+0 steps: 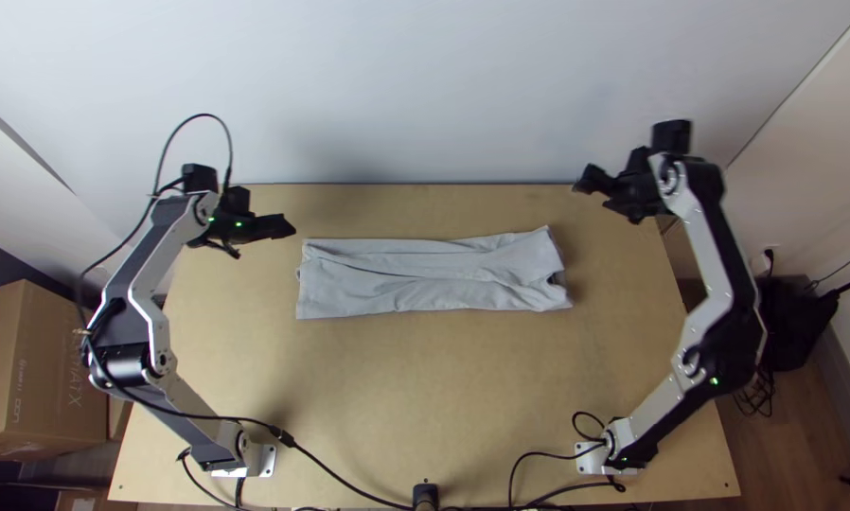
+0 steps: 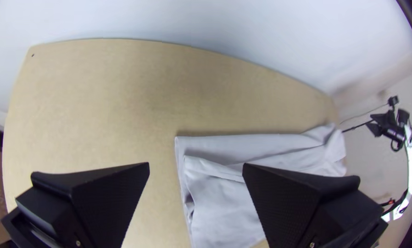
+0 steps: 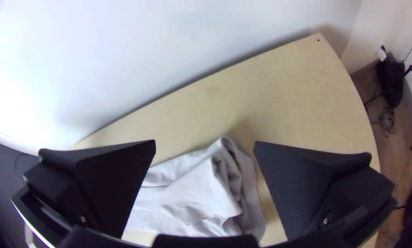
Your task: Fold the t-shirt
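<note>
Perhaps the t-shirt (image 1: 425, 284), lying in a long strip on the table (image 1: 425, 378), would skew or unfold if the left gripper (image 2: 196, 164) and right gripper (image 3: 205, 142), both spread wide and empty, pinched only top layers at its creased, uneven ends

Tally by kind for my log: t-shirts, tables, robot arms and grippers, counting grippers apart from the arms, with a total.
T-shirts: 1 (light grey t-shirt)
Tables: 1 (wooden table)
Robot arms: 2 (left arm, right arm)
Grippers: 2 (left gripper, right gripper)
Total: 6
</note>
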`<action>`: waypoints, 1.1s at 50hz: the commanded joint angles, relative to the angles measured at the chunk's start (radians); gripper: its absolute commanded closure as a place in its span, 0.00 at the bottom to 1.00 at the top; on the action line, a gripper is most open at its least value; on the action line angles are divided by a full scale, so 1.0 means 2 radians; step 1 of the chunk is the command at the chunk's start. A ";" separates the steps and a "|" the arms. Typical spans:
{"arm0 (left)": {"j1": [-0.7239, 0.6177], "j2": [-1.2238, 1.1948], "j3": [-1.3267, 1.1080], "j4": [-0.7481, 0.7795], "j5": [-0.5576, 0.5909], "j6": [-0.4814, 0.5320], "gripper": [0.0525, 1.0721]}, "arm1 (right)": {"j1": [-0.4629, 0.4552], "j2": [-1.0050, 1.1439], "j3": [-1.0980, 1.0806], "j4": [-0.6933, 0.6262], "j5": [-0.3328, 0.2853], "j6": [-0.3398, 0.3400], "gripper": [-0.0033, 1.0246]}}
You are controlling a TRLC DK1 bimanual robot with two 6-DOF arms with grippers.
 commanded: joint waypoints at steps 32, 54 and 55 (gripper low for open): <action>0.039 0.042 -0.155 0.085 0.123 -0.002 0.04 | -0.085 -0.140 -0.019 -0.049 -0.338 0.097 0.04; -0.066 0.037 -0.190 0.126 0.086 -0.047 0.04 | -0.076 -0.209 0.003 -0.049 -0.326 0.118 0.04; -0.073 0.037 -0.191 0.132 0.079 -0.051 0.04 | -0.076 -0.212 0.004 -0.049 -0.326 0.120 0.04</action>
